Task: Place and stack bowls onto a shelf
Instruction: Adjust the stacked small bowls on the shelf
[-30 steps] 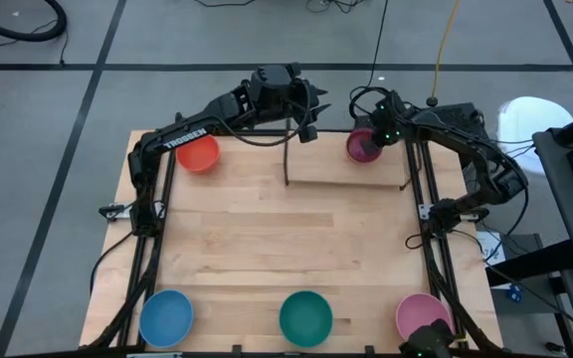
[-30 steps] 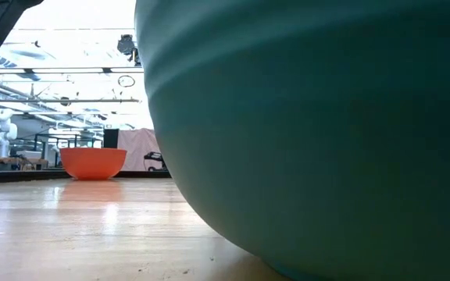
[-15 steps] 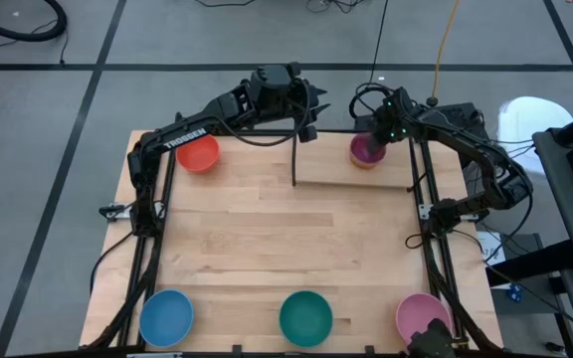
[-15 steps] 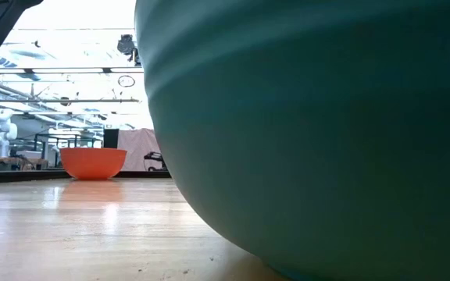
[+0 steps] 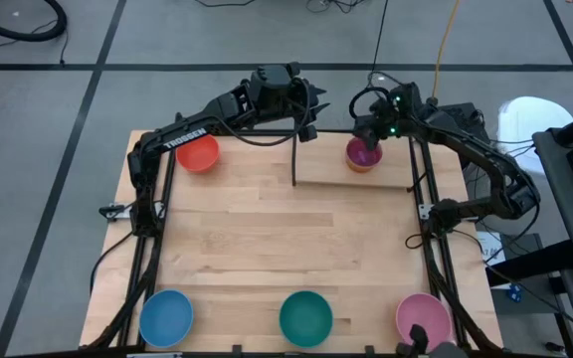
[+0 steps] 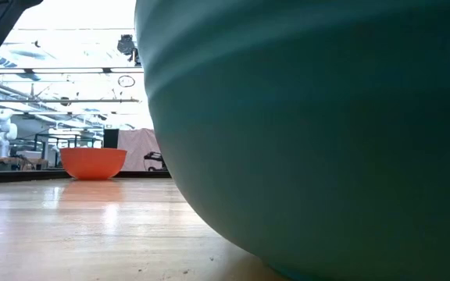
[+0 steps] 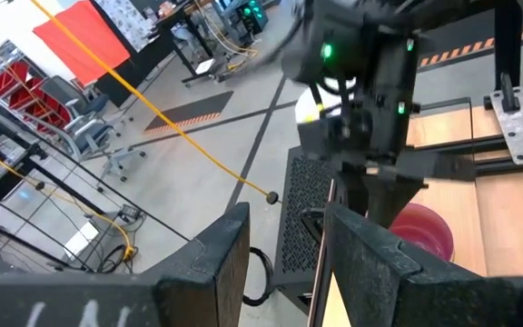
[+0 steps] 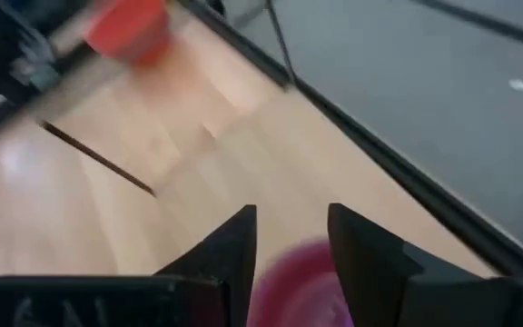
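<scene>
Front row: three big bowls are sitting along the worktop point(image 5: 286, 249) near edge, the blue bowl point(image 5: 166, 317) at seven o'clock, the teal bowl point(image 5: 305, 317) at six and the pink bowl point(image 5: 424, 318) at five.
Low view: the teal bowl is filling most of the frame, with the red-orange bowl point(image 6: 93, 162) sitting well beyond it.
Red-orange bowl: it is resting at eleven o'clock on the worktop, under the left arm.
Shelf point(image 5: 351, 177): the light board is lying at one o'clock, its black post point(image 5: 293, 157) standing at the left end.
Purple bowl point(image 5: 363, 153): it is sitting on the shelf's far right part, nested in an orange bowl point(image 5: 362, 165).
Right gripper point(image 5: 376, 135): it is hovering just over the purple bowl's far rim, fingers apart, gripping nothing.
Left gripper point(image 5: 308, 107): it is waiting at twelve o'clock beyond the post, fingers apart and empty.
</scene>
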You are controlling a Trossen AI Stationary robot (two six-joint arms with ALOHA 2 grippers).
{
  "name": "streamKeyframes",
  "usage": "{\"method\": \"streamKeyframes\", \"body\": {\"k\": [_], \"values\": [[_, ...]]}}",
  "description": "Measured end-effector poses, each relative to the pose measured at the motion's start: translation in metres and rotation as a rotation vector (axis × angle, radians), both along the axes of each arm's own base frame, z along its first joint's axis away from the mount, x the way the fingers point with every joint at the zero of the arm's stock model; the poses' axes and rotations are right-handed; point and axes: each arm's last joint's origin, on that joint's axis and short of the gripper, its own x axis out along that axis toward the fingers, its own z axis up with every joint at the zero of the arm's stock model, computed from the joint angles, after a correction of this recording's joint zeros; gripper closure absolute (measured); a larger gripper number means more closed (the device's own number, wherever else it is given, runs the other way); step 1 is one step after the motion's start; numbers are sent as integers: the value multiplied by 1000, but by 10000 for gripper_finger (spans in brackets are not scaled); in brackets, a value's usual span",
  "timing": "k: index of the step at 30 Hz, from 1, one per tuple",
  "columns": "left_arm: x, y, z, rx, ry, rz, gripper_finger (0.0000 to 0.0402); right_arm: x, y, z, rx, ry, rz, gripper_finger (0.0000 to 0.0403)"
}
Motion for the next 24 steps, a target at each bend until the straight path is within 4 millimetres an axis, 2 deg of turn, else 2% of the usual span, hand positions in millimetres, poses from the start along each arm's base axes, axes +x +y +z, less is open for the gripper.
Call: {"method": "streamKeyframes", "body": {"k": [7,11,16,24], "values": [[0,0,0,0,0,0,252,28,19,6,-118,-25,178,287],[0,0,0,0,0,0,252,37,26,6,-174,-18,252,323],[0,0,0,0,0,0,252,41,26,5,-169,-27,249,392],[0,0,0,0,1,0,252,47,22,-6,-160,26,225,402]]}}
